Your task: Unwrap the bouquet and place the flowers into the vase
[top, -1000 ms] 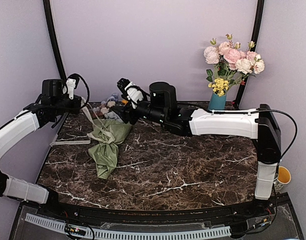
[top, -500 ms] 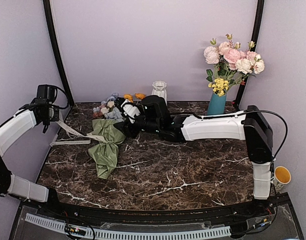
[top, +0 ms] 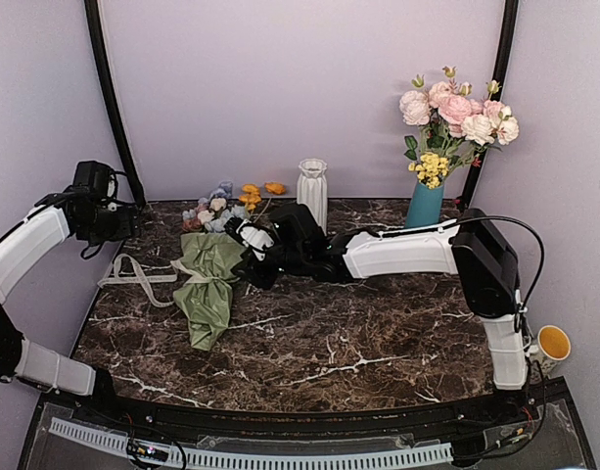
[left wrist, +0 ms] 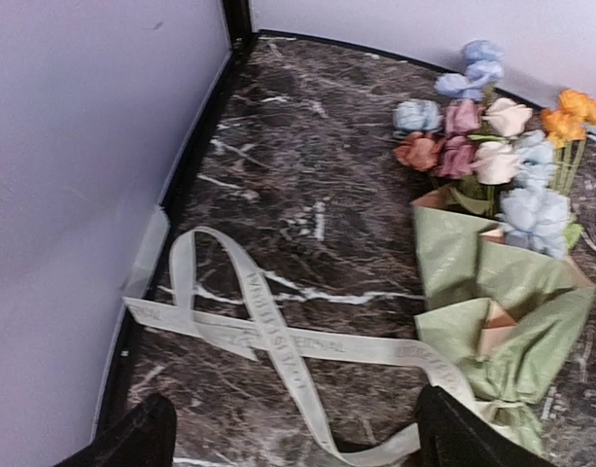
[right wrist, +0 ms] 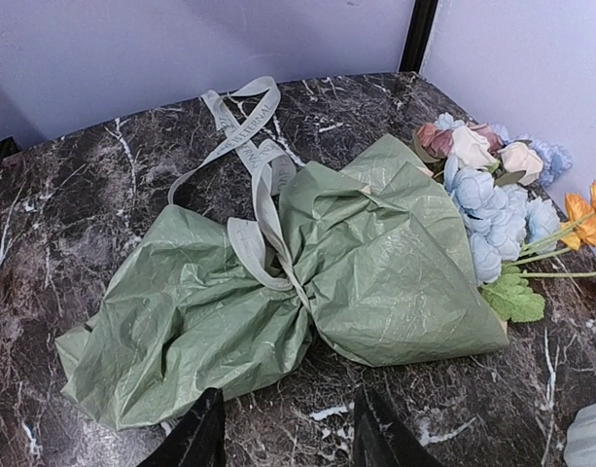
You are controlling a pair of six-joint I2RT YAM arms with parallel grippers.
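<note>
Green paper [right wrist: 375, 282]: wrapped round the stems and pinched at the waist, so the bouquet [top: 209, 284] isn't really unwrapped yet (tan lining peeks out at the folds).
Where it lies: flat on the marble table [top: 378, 333], left of middle, heads toward the back wall, tail toward the arms.
Ribbon [left wrist: 268, 336]: cream, sprawled in loose loops across the marble toward the left wall, one end running into the pinch of the paper. Looks untied to me, but I can't tell if it's fully free of the waist.
Left gripper [left wrist: 298, 433]: hanging over the ribbon by the left wall, jaws spread wide, nothing in them.
Right gripper [right wrist: 288, 433]: low over the near edge of the paper, jaws partway apart, bare marble showing between them, gripping nothing.
Flowers [left wrist: 492, 146]: orange, pale blue, cream and dusty pink heads poking out the top of the paper, none pulled out.
Vase [top: 312, 191]: the white ribbed one, upright at the back, orange heads lying near it, nothing in it that I can see.
Not ours: teal vase [top: 425, 204] with pink roses [top: 456, 108], far right corner.
Done, I'd say: ribbon loosened, and that's about it.
Left to do: open the paper, gather the stems, lift them, drop them in the vase (so most of the job).
</note>
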